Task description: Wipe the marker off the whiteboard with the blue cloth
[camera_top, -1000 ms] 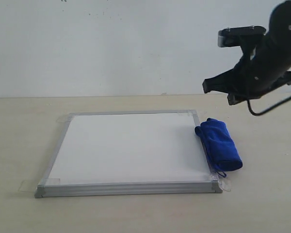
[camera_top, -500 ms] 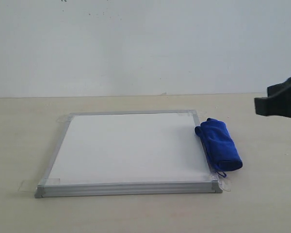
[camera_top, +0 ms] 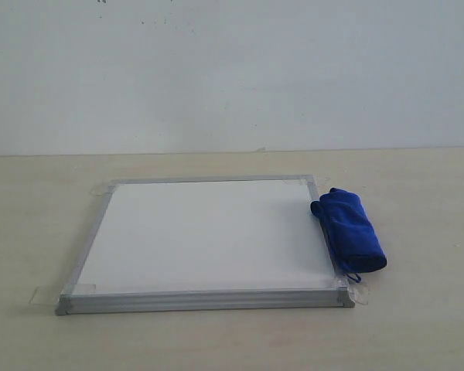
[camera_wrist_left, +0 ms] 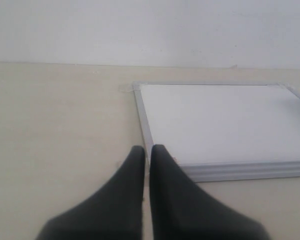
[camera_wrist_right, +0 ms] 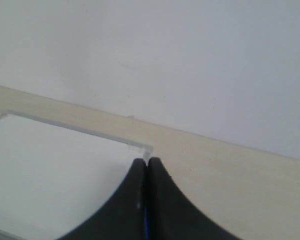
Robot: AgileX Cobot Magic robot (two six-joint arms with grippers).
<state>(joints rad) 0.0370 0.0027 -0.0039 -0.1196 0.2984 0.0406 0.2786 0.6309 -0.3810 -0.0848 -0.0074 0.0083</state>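
Observation:
The whiteboard (camera_top: 209,236) lies flat on the table, and no red marker lines show on its white surface in any view. The blue cloth (camera_top: 352,230) lies rolled up against the board's right edge, partly on the frame. Neither gripper appears in the exterior view. In the left wrist view my left gripper (camera_wrist_left: 147,149) is shut and empty, hovering over the table just off a near corner of the whiteboard (camera_wrist_left: 220,120). My right gripper (camera_wrist_right: 146,161) is shut too, raised off to the right of the whiteboard (camera_wrist_right: 55,165). A thin blue sliver of cloth (camera_wrist_right: 145,225) shows below, between its fingers.
Clear tape tabs (camera_top: 45,294) stick out at the board's corners. A plain white wall (camera_top: 232,69) closes off the back of the beige table (camera_top: 425,309).
The right arm, which hung above the cloth a second ago, has pulled away to the right and left the exterior view. Board and cloth have not moved.

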